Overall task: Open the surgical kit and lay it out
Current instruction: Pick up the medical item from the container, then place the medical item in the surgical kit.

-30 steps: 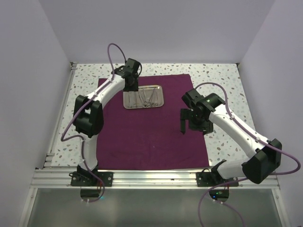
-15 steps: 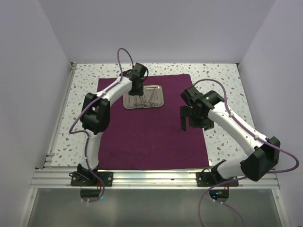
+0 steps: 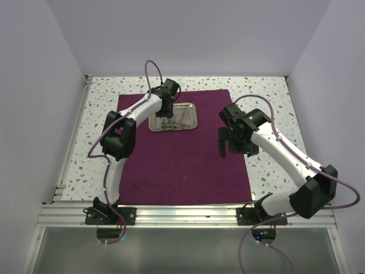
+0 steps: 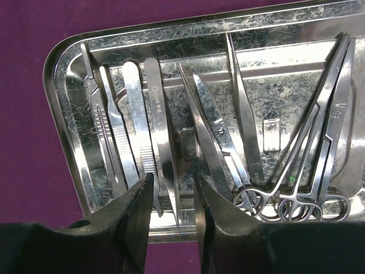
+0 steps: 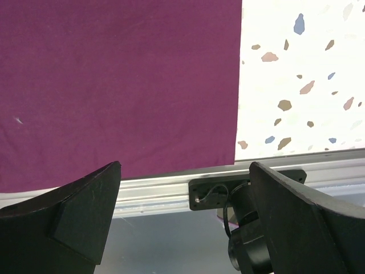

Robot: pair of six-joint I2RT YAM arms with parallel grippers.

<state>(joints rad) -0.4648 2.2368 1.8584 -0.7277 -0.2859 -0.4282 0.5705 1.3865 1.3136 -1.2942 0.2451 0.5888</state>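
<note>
The maroon cloth (image 3: 182,165) lies spread flat on the table. The steel tray (image 3: 193,114) sits on its far part. In the left wrist view the tray (image 4: 285,91) holds several instruments: flat tweezers (image 4: 159,125), pointed tweezers (image 4: 245,114) and scissor-handled forceps (image 4: 311,148). My left gripper (image 3: 166,112) (image 4: 174,191) hangs low over the tray's near edge, narrowly open. Its fingers (image 4: 137,211) straddle the thin end of the flat tweezers without touching. My right gripper (image 3: 230,149) (image 5: 185,168) is wide open and empty above the cloth's right edge (image 5: 114,85).
Speckled white tabletop (image 3: 268,103) (image 5: 296,74) surrounds the cloth. An aluminium rail (image 3: 182,214) (image 5: 154,191) runs along the near edge, carrying the arm bases (image 5: 251,228). White walls enclose the left, right and far sides.
My left gripper has moved down over the instruments in the tray. My right arm has barely moved.
</note>
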